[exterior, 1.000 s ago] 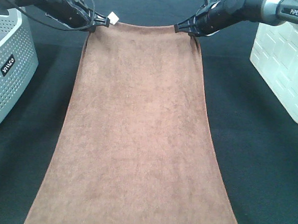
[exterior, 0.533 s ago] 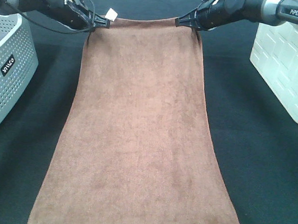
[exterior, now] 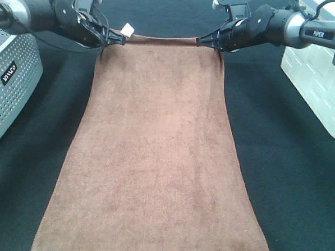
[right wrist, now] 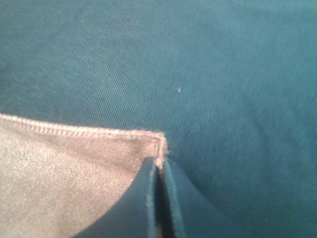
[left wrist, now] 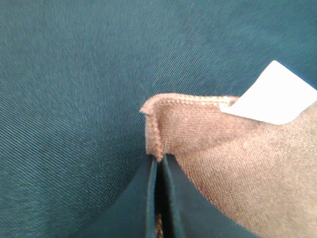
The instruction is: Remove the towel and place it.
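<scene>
The near end of the towel [exterior: 153,175] runs out of the overhead view at the lower edge, and from there the brown cloth lies spread lengthwise down the middle of the dark counter [exterior: 288,182], narrowing toward its far hem. A grey perforated basket [exterior: 9,83] stands at the left and a white bin [exterior: 319,71] at the right, both clear of the cloth.

The step in hand looks like laying the towel out flat. To do it well, both far corners should travel level and together, with the hem kept taut between them so no fold forms, and be let go only once the corners rest on the counter.

At the far hem, the left end effector [exterior: 118,38] is clenched on the corner beside the white tag [exterior: 127,29], its jaws pressed together over the stitched edge. The right end effector [exterior: 201,42] is likewise clamped tight on the opposite corner, pinching the seam
</scene>
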`<state>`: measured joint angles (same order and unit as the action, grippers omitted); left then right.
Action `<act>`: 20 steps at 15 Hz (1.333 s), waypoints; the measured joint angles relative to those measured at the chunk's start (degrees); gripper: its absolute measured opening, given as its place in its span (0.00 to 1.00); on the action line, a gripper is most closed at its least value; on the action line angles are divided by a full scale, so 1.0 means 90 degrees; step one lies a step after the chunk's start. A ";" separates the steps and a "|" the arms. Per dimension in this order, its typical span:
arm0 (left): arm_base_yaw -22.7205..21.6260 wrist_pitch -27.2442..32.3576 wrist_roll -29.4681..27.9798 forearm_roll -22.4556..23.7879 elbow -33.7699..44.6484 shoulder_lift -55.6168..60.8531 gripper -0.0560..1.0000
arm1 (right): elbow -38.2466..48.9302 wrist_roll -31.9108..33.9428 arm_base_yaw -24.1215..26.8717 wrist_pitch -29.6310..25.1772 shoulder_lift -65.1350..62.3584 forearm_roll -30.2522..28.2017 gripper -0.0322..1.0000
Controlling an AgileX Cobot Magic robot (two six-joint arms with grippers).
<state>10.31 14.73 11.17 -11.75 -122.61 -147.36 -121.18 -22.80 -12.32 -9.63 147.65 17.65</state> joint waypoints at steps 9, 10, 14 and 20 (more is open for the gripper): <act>0.0166 -0.0917 0.0000 -0.0006 0.0000 -0.0573 0.05 | -0.0306 0.0000 0.0000 0.0051 0.0554 0.0376 0.03; 0.0166 -0.0949 0.0000 0.0038 0.0000 -0.0573 0.05 | -0.0306 0.0000 0.0000 0.0057 0.0598 0.0376 0.03; 0.0166 -0.1063 0.0000 0.0204 0.0000 -0.0573 0.05 | -0.0306 0.0000 0.0000 0.0064 0.0662 0.0395 0.03; 0.0166 -0.1133 0.0000 0.0306 0.0000 -0.0573 0.10 | -0.0357 0.0000 0.0000 0.0070 0.0662 0.0420 0.07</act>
<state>11.80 4.53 11.17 -9.00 -122.61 -152.52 -124.39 -22.80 -12.32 -9.00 153.61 21.43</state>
